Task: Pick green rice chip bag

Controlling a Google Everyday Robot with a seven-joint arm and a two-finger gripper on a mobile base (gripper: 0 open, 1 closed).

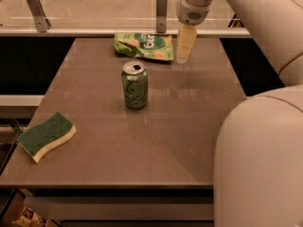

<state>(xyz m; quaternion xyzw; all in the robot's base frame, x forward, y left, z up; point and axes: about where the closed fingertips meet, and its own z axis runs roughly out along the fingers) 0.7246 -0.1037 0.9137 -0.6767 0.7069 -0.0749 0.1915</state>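
The green rice chip bag [144,46] lies flat at the far edge of the brown table [189,126], light green with a dark-green round logo. My gripper [183,56] hangs just to the right of the bag, its pale fingers pointing down well above the tabletop. Nothing is in the gripper. My white arm reaches in from the upper right.
A green soda can [135,85] stands upright in the middle of the table, in front of the bag. A green-and-yellow sponge [46,135] lies at the front left edge. A glass rail with metal posts [162,4] runs behind the table.
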